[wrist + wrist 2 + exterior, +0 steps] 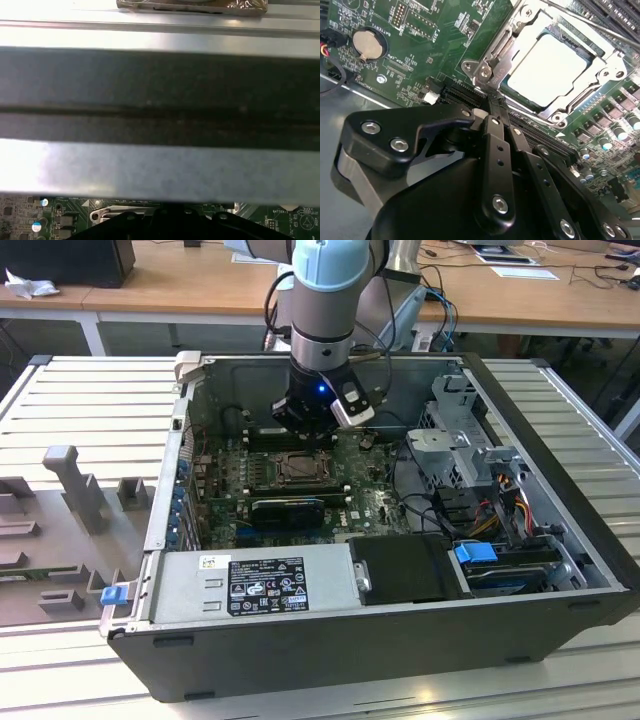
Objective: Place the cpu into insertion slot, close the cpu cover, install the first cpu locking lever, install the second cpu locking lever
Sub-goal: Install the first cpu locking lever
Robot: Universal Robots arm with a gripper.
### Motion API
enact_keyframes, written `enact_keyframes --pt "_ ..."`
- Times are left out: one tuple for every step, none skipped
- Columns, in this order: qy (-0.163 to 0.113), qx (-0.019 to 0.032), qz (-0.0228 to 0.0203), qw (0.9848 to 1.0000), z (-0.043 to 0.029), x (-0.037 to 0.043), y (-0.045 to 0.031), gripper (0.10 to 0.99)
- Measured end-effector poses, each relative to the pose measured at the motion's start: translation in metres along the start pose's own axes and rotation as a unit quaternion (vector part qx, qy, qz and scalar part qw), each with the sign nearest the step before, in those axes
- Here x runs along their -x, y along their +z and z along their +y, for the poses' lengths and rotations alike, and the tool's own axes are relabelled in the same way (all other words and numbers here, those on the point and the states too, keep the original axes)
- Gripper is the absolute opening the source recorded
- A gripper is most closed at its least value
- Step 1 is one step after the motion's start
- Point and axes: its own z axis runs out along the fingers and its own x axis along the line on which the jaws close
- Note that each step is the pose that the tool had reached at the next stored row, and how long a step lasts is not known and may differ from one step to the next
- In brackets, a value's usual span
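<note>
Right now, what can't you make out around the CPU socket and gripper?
- Gripper fingertips: in the second wrist view they run together, so the line between them is unclear.
- Locking levers by the cpu cover: latched or not is unclear.
- Insertion slot: too small in the exterior view.
- Motherboard: case wall hides most in the first wrist view.

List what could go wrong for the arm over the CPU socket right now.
1. The gripper sits at the corner of the cpu cover; a slip could scrape the green motherboard.
2. The cpu lies in the insertion slot under the cover; uneven pressure might shift it.
3. Cables lie nearby and might snag.
</note>
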Motion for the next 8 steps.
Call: enact_keyframes --pt "0.0 -0.0025 0.0001 1.0 -0.0001 0.0001 0.0005 0.106" --pt "0.0 -0.004 0.0002 1.0 -0.0002 0.0002 0.0013 0.106" --pt "0.0 -0.0039 0.0002 1.0 -0.0003 0.0005 0.0024 0.106" --pt "0.0 -0.0041 0.0002 1.0 -0.0004 0.0006 0.0029 0.106" --pt "-0.001 -0.004 0.0003 1.0 -0.0005 0.0008 0.0034 0.106" --pt "-0.001 -0.0036 0.0004 1.0 -0.0006 0.0009 0.0035 0.106" --pt "-0.001 -0.0033 0.0003 1.0 -0.0005 0.0011 0.0035 0.106" --pt "-0.001 -0.0029 0.0001 1.0 -0.0004 0.0011 0.003 0.106"
